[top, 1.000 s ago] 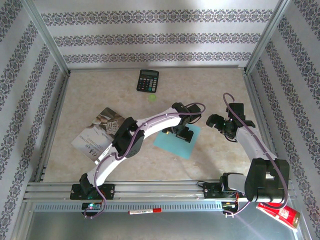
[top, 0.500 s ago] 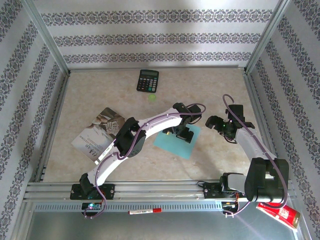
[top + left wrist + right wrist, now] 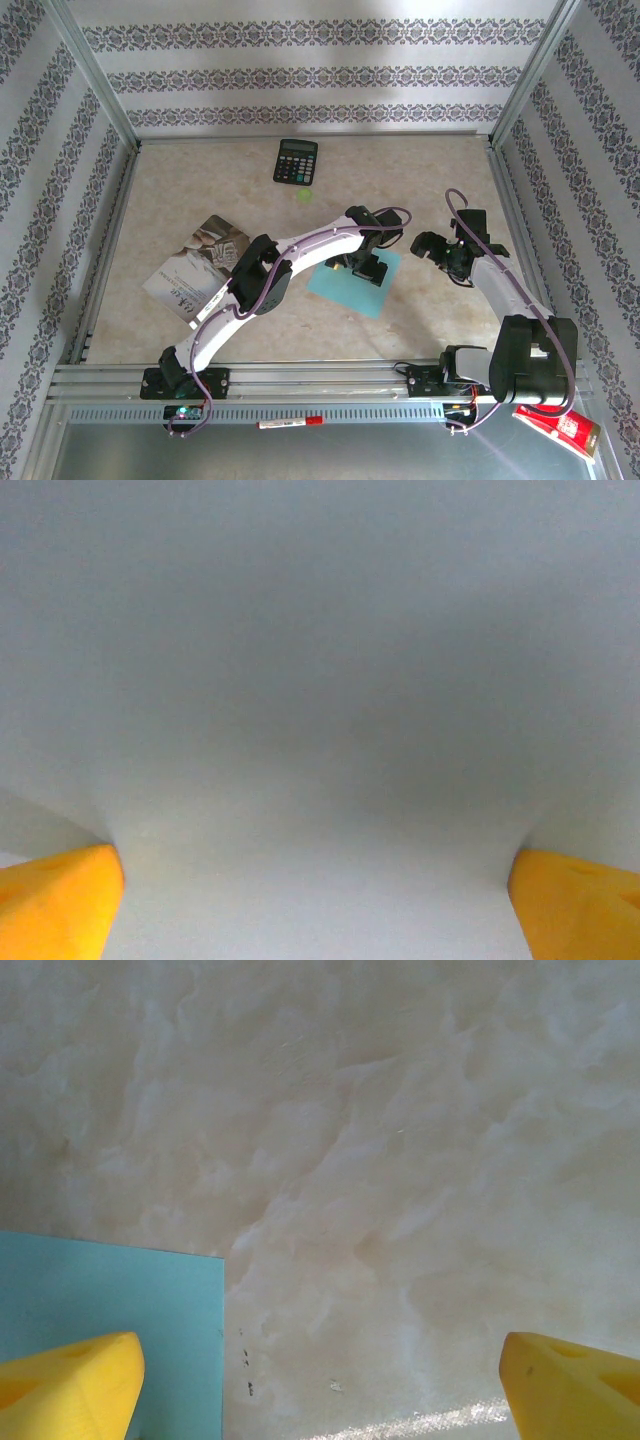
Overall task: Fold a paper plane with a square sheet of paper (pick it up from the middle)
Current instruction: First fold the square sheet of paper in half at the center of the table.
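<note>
- Your left gripper [image 3: 365, 268] is down over the middle of the sheet [image 3: 343, 291], jaws spread wide, nothing pinched.
- In the left wrist view, the left gripper [image 3: 318, 905] has pale paper between its two yellow fingertips [image 3: 60, 905], one in each lower corner, and the sheet [image 3: 320, 680] is very close to the lens.
- The fingertips seem to touch the paper. You can't tell for sure whether they press on it.
- The sheet lies flat on the table [image 3: 200, 180], unfolded, one corner pointing toward the arm bases, roughly mid-table and right of centre.
- Your right gripper [image 3: 432, 245] hangs just beside the sheet's right side, jaws also spread, holding nothing.
- From the right wrist, the right gripper [image 3: 320, 1385] is over bare marbled table, and a corner of the sheet [image 3: 110, 1285] sits at lower left, under the left fingertip [image 3: 70, 1385].
- The calculator [image 3: 296, 160] is at the far edge, well apart from the sheet.
- The booklet [image 3: 195, 265] lies to the left, partly under your left arm.
</note>
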Motion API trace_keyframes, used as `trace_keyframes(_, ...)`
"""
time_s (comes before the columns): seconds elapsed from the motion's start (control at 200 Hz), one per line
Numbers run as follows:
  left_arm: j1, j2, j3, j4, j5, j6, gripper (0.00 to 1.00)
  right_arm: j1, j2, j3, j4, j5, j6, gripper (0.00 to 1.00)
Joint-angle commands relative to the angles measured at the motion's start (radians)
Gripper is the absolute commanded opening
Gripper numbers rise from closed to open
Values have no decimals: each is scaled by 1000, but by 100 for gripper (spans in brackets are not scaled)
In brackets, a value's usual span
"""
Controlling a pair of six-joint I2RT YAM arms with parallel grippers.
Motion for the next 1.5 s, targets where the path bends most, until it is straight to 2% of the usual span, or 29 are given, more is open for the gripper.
trace_keyframes(0.0, -3, 24, -42, -40, -7, 17, 98, -9, -1, -4, 4, -15, 12, 92)
trace_keyframes(0.365, -3, -3, -57, -21, -17, 18, 93, -9, -8, -13, 2, -20, 20, 92)
trace_keyframes(0.58, -3, -19, -57, -2, -3, 21, 86, -9, -9, -13, 1, -27, 24, 92)
trace_keyframes(0.719, -3, -56, -82, 34, 5, 15, 78, -8, -6, -13, 1, -36, 27, 92)
trace_keyframes(0.814, -1, -109, -129, 94, 10, 8, 66, -7, -8, -10, 1, -51, 32, 92)
trace_keyframes(0.909, 5, -190, -225, 214, 41, -4, 52, -4, -18, -4, 1, -66, 33, 91)
trace_keyframes(0.969, 12, -256, -302, 294, 67, -30, 48, -1, -29, 2, -2, -73, 35, 91)
trace_keyframes(1.054, 31, -364, -428, 449, 143, -70, 37, 5, -49, 21, -20, -80, 36, 91)
trace_keyframes(1.164, 64, -554, -666, 748, 279, -160, 34, 15, -81, 58, -54, -93, 30, 91)
trace_keyframes(1.309, 137, -754, -1027, 1199, 435, -361, 31, 57, -112, 107, -78, -174, 3, 91)
trace_keyframes(1.404, 176, -780, -1131, 1231, 437, -393, 28, 116, -113, 121, -49, -248, -11, 91)
trace_keyframes(1.494, 187, -787, -1186, 1232, 393, -408, 26, 193, -94, 125, -16, -286, -25, 91)
